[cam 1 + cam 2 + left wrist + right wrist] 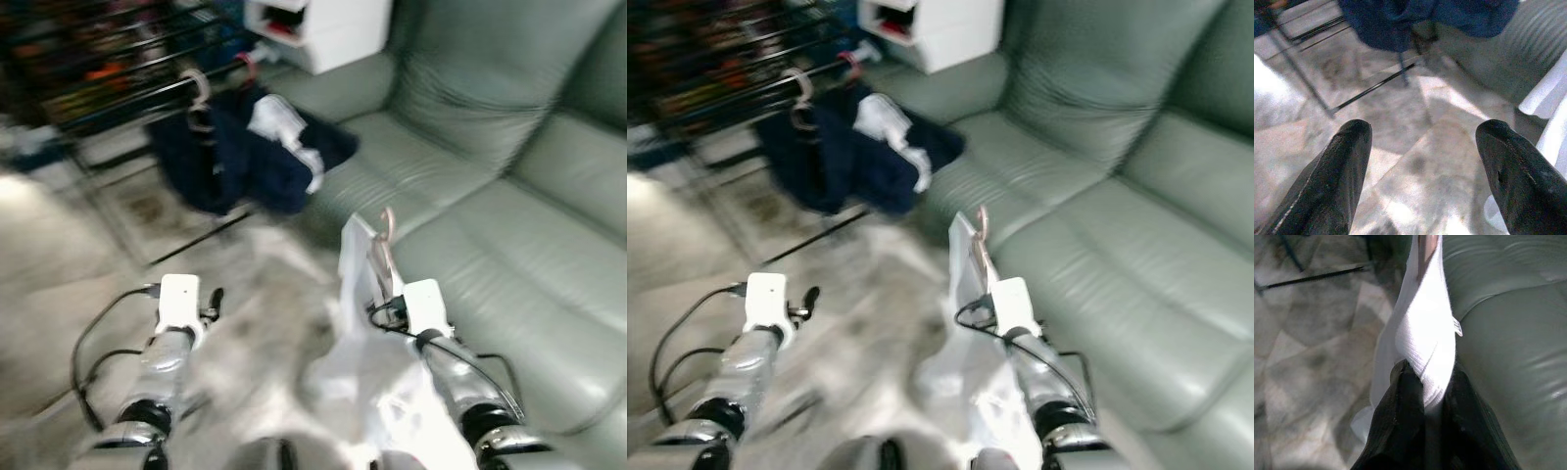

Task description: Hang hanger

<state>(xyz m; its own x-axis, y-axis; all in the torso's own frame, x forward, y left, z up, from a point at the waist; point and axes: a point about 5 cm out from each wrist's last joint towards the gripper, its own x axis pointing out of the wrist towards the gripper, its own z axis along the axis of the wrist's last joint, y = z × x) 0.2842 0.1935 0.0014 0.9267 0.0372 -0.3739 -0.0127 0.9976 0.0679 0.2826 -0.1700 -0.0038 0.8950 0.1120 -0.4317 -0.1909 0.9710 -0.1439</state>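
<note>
Right wrist view had the right gripper (1425, 396) clenched on a fold of white garment (1425, 328), the cloth pinched tight between its two black fingers (1400, 416), with the pinkish hanger (1426, 247) poking out at the top of the fabric. From the head cameras, blurred as they were, that garment hung down from the gripper over the robot's right arm, the hanger's hook (387, 223) standing up just in front of the grey-green sofa (509, 196). The jaws there were grasping the garment near its neck, beside the sofa's front edge and above the marbled floor (59, 294).

The left gripper (1422, 161) hung out over the floor with its jaws released, both fingers spread wide and nothing between them. Ahead of it stood a dark drying rack (118, 69), its thin legs reaching down to the floor. A navy garment (235, 162) hung from the rack on another pale hanger (199, 93), and a bit of white cloth (284, 127) lay against it, touching the sofa seat. A white cabinet (328, 29) sat behind the sofa's arm, well apart from both grippers.
</note>
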